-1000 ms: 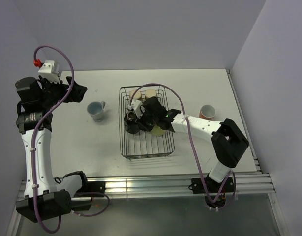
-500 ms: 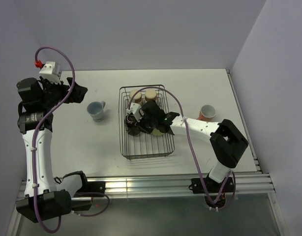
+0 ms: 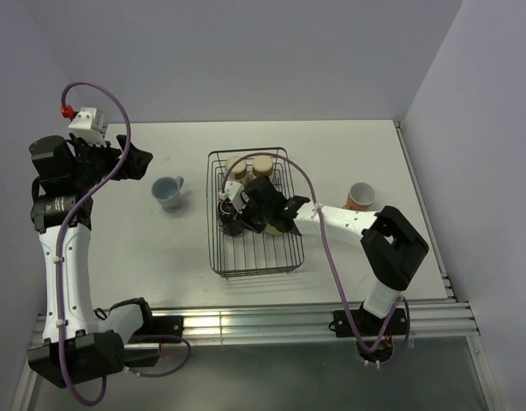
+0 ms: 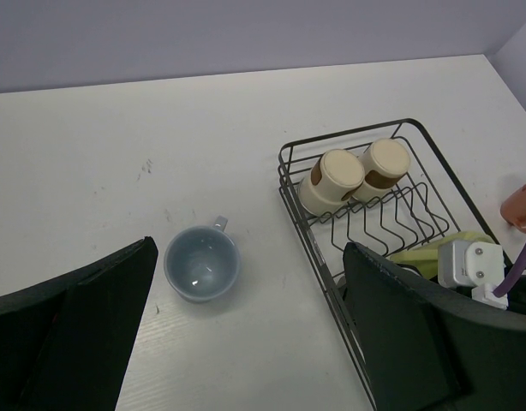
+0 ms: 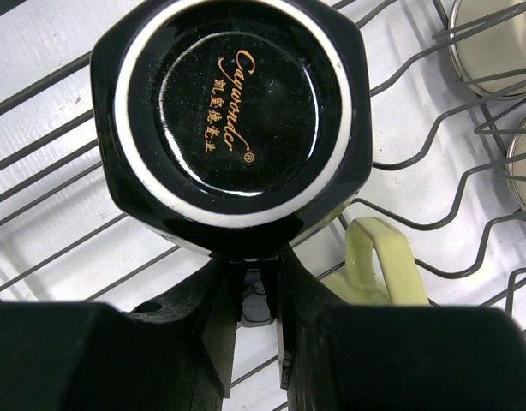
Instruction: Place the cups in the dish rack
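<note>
Right wrist view has the right gripper [image 5: 256, 282] pressed nearly together on the black cup [image 5: 229, 111], apparently pinching its handle. The cup is base-up over the wires of the dish rack [image 5: 40, 94]. The pale yellow mug [image 5: 379, 257] lies just beside it, its handle close to the jaws.

Such a thin pinch could let the cup swivel. Letting go while it is tilted might roll it onto the yellow mug or toward the two tan tumblers [image 4: 340, 175] at the rack's far end.

The left gripper [image 3: 136, 163] hangs spread wide, holding nothing, near the blue-grey cup [image 4: 201, 264] on the table [image 4: 92, 128]. The salmon-pink mug [image 3: 361, 195] sits right of the rack.
</note>
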Motion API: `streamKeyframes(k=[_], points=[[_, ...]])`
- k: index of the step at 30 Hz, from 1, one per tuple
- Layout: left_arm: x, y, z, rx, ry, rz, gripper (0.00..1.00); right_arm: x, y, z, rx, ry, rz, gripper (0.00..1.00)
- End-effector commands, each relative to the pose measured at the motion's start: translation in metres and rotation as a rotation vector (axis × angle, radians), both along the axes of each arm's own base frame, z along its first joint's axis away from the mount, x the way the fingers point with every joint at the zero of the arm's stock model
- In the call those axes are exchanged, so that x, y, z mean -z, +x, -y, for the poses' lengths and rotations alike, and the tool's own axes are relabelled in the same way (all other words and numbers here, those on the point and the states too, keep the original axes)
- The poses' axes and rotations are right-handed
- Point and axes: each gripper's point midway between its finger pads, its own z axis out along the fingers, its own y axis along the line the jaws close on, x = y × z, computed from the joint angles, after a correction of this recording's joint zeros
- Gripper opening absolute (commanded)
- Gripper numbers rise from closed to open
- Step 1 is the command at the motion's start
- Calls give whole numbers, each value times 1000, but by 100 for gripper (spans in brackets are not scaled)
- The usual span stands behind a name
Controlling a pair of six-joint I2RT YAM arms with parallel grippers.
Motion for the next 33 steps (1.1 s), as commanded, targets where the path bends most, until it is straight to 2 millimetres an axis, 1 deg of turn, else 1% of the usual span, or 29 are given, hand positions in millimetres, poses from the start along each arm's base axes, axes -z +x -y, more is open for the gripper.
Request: streamKeyframes(k=[1,6,7,15,20,22,26,31,33], points=[[-13,-2,4,14,5,53,99,-30,18,-19,-6,89,92,5],[-14,-2,4,15,8,58,99,-30,17,-17,-7,81,94,17],[-13,-2,4,15,7,57,99,-29,17,-16,-8,78,93,21],[-15,-2,4,17,11,61,99,-29,15,-15,-6,66,93,29],[-14,-1,4,16,9,59,99,-30,12,-15,-10,63,94,41],[-14,-1,4,20,10,61,99,-32,11,-16,-15,66,99,43],[-15,0,4,21,7,61,99,-35,10,-15,-10,70,105,43],[-12,0,3,18,14,54,99,-46,9,-14,-6,77,118,44],[-12,-1,4,21,15,56,99,-53,10,-13,-5,82,128,43]])
